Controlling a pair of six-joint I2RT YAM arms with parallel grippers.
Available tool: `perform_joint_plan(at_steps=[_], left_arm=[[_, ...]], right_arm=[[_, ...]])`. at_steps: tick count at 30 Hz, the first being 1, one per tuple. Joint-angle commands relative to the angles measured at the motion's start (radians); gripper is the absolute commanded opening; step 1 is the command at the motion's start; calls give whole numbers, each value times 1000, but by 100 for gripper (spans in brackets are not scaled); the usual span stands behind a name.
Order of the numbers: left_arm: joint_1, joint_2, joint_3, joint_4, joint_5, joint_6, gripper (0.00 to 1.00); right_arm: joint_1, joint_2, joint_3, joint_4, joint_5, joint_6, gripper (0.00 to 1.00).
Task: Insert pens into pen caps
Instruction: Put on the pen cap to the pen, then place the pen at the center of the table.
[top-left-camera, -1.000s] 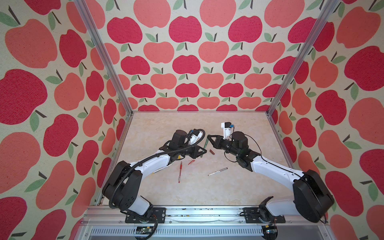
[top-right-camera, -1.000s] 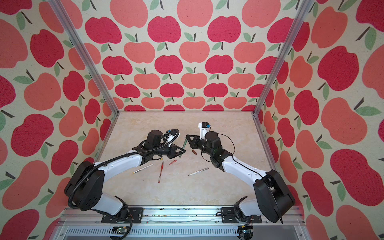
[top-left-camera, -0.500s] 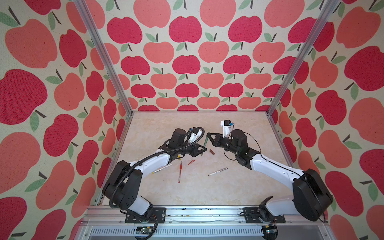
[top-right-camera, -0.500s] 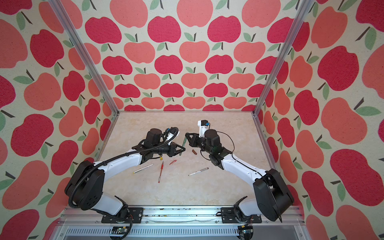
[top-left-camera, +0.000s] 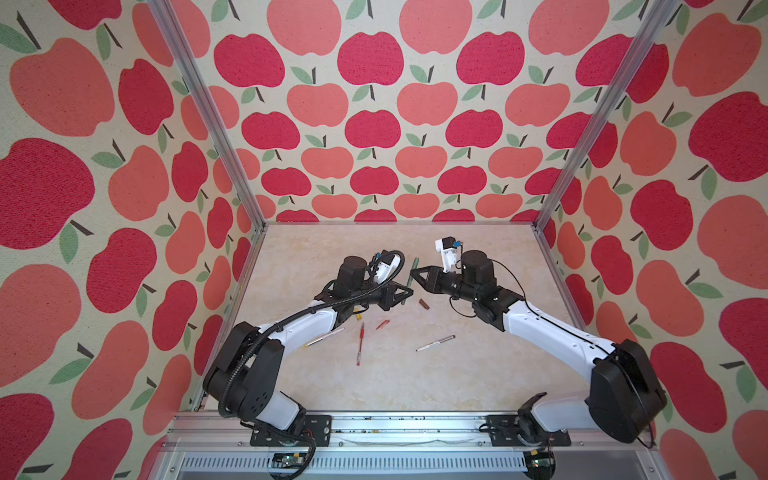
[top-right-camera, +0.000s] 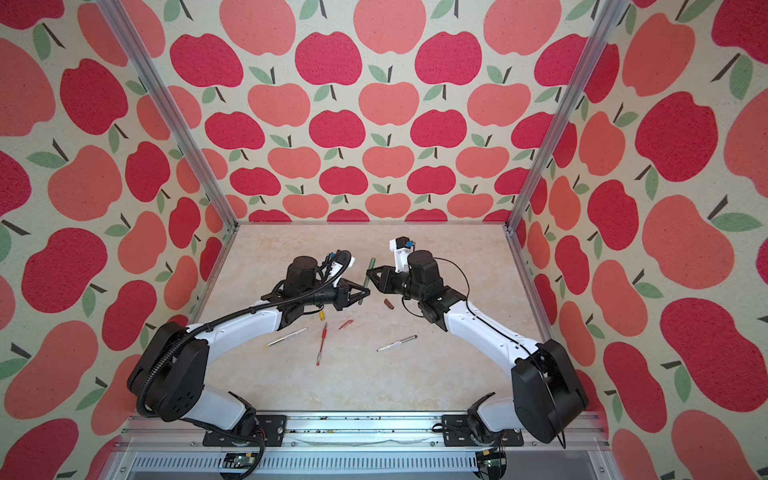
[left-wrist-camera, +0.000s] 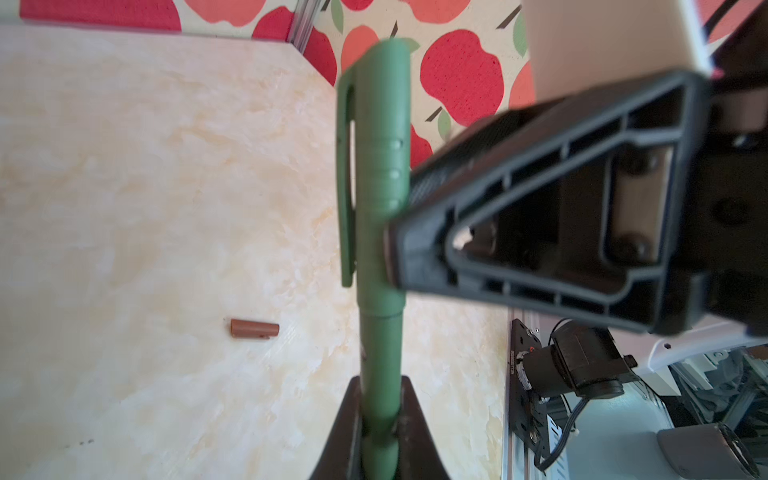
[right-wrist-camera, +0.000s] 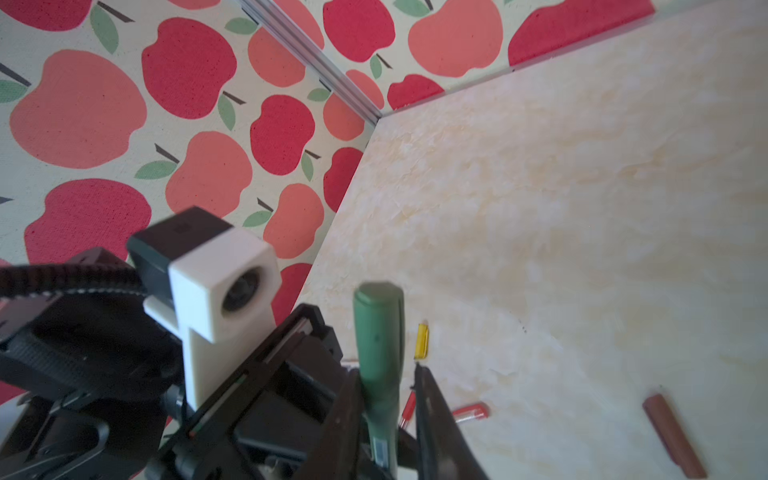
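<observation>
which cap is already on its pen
The green cap, on the green pen in the left tool; yellow cap, red cap and brown cap lie loose.

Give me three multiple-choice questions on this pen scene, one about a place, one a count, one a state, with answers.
1. Where is the brown cap? A on the table; B on a pen; C held in the air.
2. How many pens lie loose on the table? A two; B three; C four.
3. The green cap is: A lying flat; B seated on the green pen; C missing.

1 A: it lies on bare table between the arms.
2 B: the red pen and the white pens.
3 B: the left pincer holds the pen, capped.
</observation>
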Motion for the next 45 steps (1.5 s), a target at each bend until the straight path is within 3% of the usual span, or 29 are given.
perform_joint_plan(at_steps=[1, 8, 15, 19, 24, 26, 29, 34, 39, 45], left_arm=[[9, -42, -8, 147, 0, 41, 0], [-25, -60, -44, 133, -38, 174, 0], [-90, -103, -98, 112, -131, 389, 0], [-98, -113, -123, 148, -156, 403, 0], [-108, -120, -115, 109, -223, 427, 0], [-107, -115, -96, 81, -289, 369, 0], [-91, -84, 5, -94, -388, 207, 0], [-87, 13, 189, -420, -469, 81, 0], [-87, 152, 383, -731, -581, -32, 0], [-93, 305, 519, -880, -616, -143, 0]], right_arm=[[-10, -52, 36, -186, -91, -53, 36], [-87, -147, 65, -248, -116, -70, 51], [-208, -209, 61, -167, -263, 48, 63], [-248, -207, 59, -146, -348, 65, 70], [-284, -228, 36, -172, -354, 48, 72], [-303, -240, 20, -174, -335, 52, 72], [-328, -249, 14, -262, -263, 11, 72], [-332, -248, 12, -462, -33, -110, 72], [-332, -240, -50, -436, 4, -131, 72], [-332, -251, -106, -412, 57, -158, 73]])
